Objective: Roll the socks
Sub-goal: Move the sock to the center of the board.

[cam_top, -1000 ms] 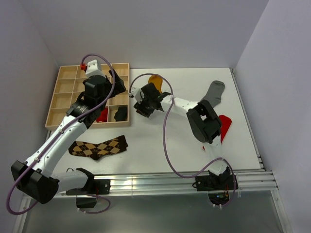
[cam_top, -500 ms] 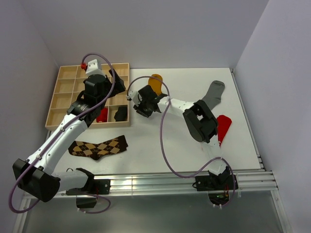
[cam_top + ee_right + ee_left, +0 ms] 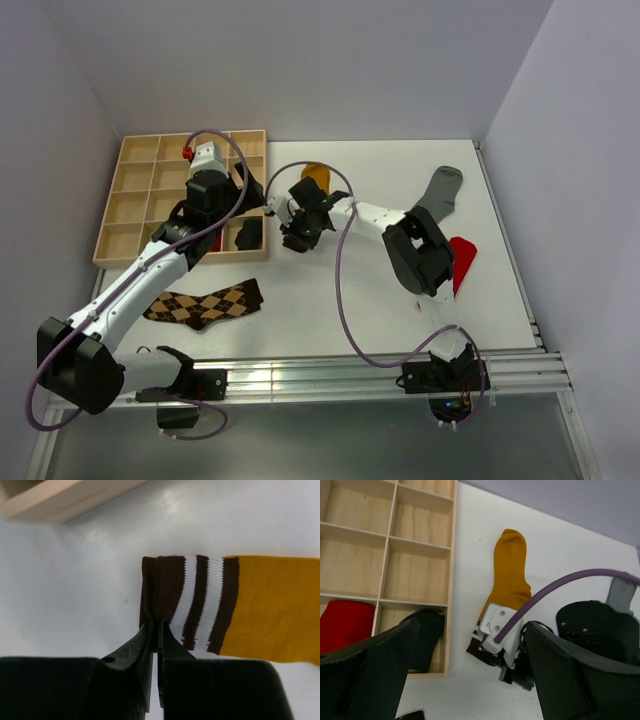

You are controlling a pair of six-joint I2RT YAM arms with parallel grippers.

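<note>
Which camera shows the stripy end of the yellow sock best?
The right wrist camera. The brown-and-white cuff fills it up close, with the right hand pinched shut on its edge. The left wrist camera shows only the plain yellow part of the sock; the right hand hides the cuff. The top camera shows a small yellow bit.

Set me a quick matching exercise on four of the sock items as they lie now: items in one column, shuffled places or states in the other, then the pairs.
Items
1. mustard-orange cloth sock with brown-and-white striped cuff
2. brown-tan argyle cloth sock
3. plain grey cloth sock
4. red cloth bundle

Places or states
A. in a compartment of the wooden divided tray
B. flat toward the far right of the white table
C. cuff pinched in the shut right gripper
D. flat toward the near left of the table

Pairs: 1-C, 2-D, 3-B, 4-A
</note>
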